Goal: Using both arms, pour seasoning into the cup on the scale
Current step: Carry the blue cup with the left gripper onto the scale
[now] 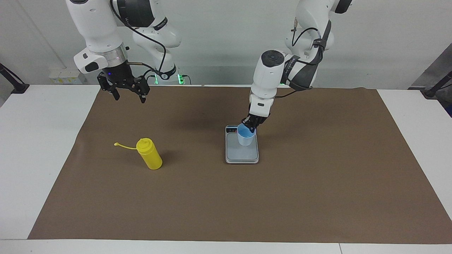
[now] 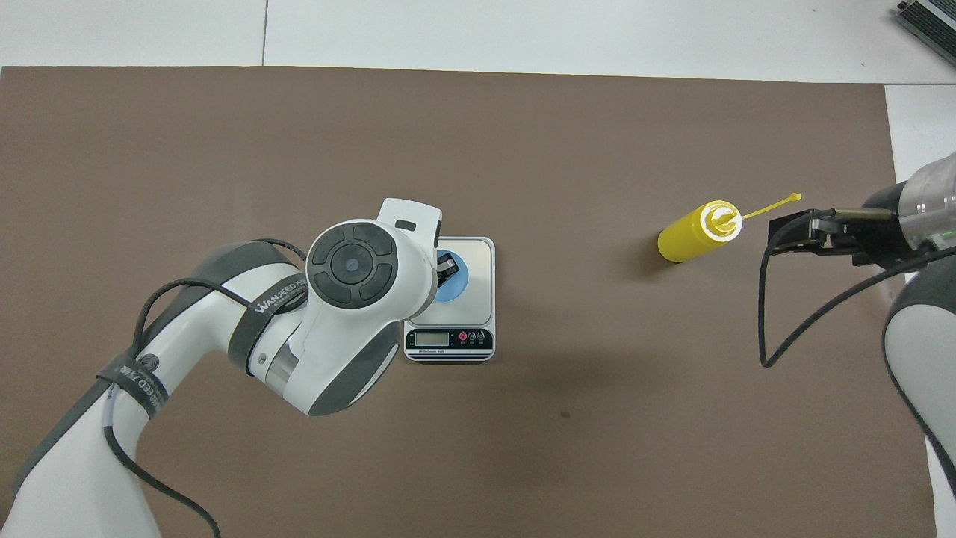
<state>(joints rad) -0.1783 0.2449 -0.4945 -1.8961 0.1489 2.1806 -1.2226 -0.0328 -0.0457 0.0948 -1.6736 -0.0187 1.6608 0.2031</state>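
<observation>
The light-blue cup [image 1: 245,137] [image 2: 455,282] is upright over the grey plate of the scale [image 1: 242,156] [image 2: 478,258], its base at the plate. My left gripper [image 1: 251,126] [image 2: 446,267] reaches down from above and is shut on the cup's rim, on the side nearer the left arm. The yellow seasoning bottle [image 1: 149,153] [image 2: 693,235] stands upright on the mat toward the right arm's end, its cap strap sticking out sideways. My right gripper [image 1: 129,98] [image 2: 803,228] hangs open and unloaded in the air over the mat near the bottle.
A brown mat [image 1: 317,197] covers most of the white table [image 1: 35,141]. The scale's display strip [image 2: 448,340] faces the robots. A black cable [image 2: 792,329] loops down from the right arm.
</observation>
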